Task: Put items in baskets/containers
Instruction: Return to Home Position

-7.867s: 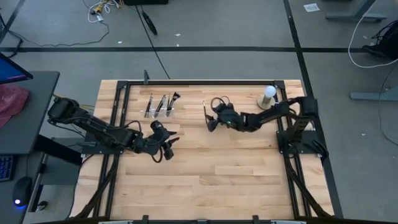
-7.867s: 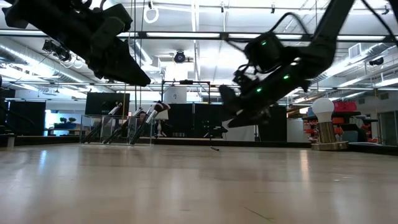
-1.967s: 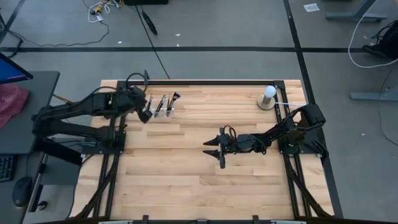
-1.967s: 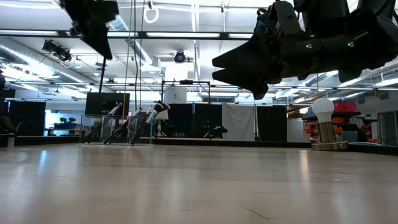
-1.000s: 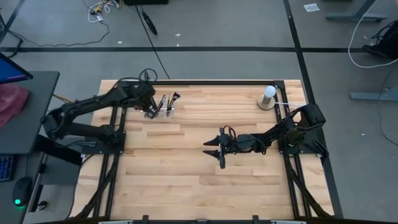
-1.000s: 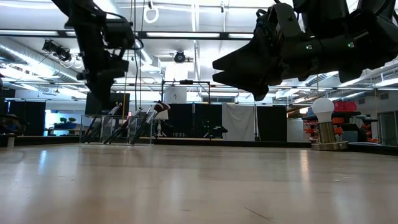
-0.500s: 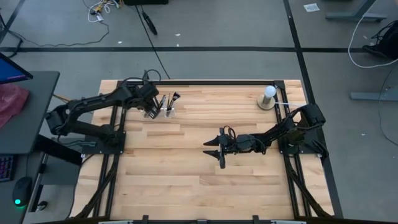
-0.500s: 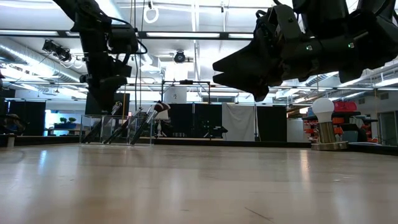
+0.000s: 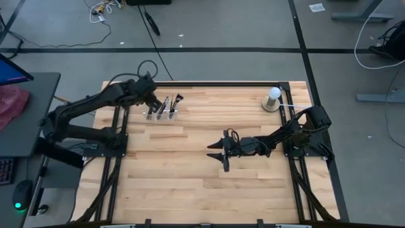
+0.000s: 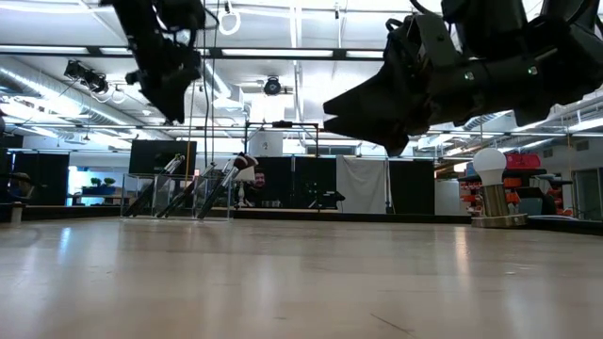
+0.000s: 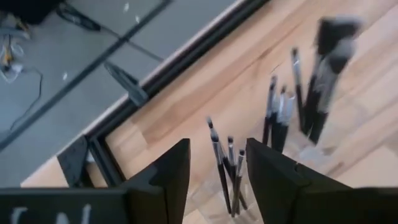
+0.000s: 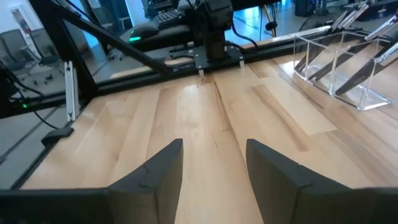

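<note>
My left gripper (image 9: 150, 100) hangs just above the small clear plastic organizer (image 9: 162, 114) near the far left corner of the light wooden table (image 9: 190, 187). Its fingers are spread and hold nothing, and the thin dark-handled makeup brushes (image 11: 277, 115) stand in the compartments right below, tufts leaning up toward my fingertips. Since their long axes point up at me, I judge the way home is up first, then back; my right gripper (image 9: 218, 156) waits mid-table, well apart, also spread and empty.
</note>
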